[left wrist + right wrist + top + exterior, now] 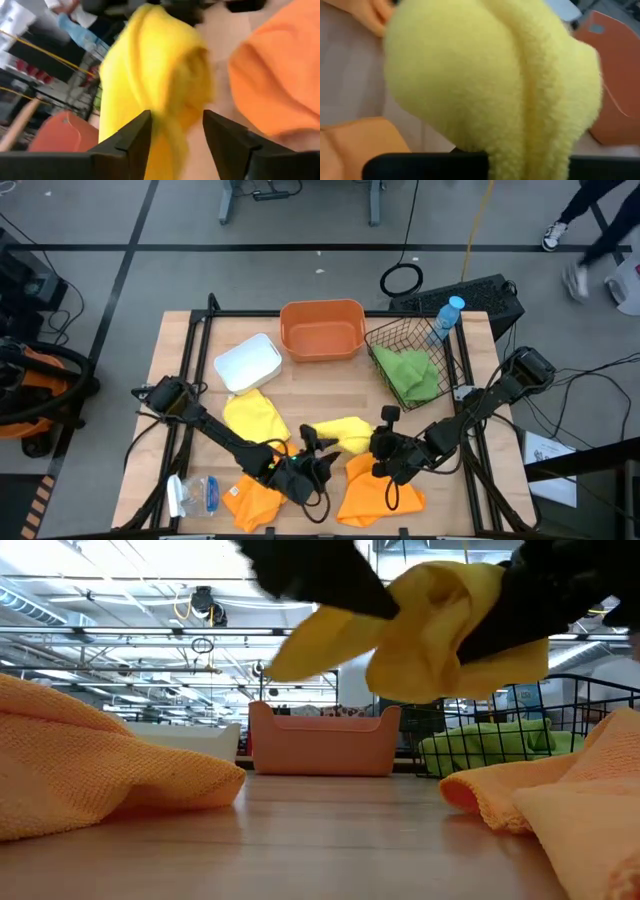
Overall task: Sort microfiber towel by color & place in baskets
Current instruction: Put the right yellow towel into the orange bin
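Wooden table [330,385], yellow towel [343,433] lying left-right — right end effector [378,444] pinching it, left end effector [318,446] spread.

Grey floor [120,220], steel-trussed ceiling [120,600]

Your light wooden table [330,395] carries an orange plastic tub [322,329], a white plastic tray [247,364], a black wire-mesh basket [412,356], a flat yellow microfiber towel [252,417], two orange microfiber towels [250,502] [372,492] and a clear plastic packet [193,496].
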Motion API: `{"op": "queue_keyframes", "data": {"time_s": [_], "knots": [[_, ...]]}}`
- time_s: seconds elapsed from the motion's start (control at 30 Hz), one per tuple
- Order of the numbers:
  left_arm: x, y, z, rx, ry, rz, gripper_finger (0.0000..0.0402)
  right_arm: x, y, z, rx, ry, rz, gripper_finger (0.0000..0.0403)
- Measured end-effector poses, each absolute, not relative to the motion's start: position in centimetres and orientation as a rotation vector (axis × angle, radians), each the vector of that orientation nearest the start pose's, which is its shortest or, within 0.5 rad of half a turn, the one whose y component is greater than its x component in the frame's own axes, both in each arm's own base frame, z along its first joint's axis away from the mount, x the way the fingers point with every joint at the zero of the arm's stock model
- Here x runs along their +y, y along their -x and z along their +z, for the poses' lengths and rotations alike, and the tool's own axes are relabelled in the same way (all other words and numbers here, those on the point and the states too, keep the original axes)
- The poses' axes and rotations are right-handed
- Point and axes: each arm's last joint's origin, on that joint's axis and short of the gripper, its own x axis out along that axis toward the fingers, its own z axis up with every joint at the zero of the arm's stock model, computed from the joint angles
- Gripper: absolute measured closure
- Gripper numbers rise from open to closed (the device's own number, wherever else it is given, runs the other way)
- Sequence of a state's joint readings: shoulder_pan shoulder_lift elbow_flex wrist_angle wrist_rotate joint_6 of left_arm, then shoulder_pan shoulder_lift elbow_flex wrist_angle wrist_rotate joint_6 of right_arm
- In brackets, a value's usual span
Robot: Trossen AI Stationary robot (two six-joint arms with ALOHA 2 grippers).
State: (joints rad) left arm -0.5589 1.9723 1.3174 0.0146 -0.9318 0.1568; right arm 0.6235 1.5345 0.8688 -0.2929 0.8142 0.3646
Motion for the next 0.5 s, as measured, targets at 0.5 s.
{"op": "queue_keyframes", "data": {"time_s": [0.5], "knots": [[-21.5, -37.6, 21.9, 0.243, -0.243, 0.396, 0.0117, 14.7, -24.7, 19.0, 0.66, 0.24, -0.384, 0.0395]]}}
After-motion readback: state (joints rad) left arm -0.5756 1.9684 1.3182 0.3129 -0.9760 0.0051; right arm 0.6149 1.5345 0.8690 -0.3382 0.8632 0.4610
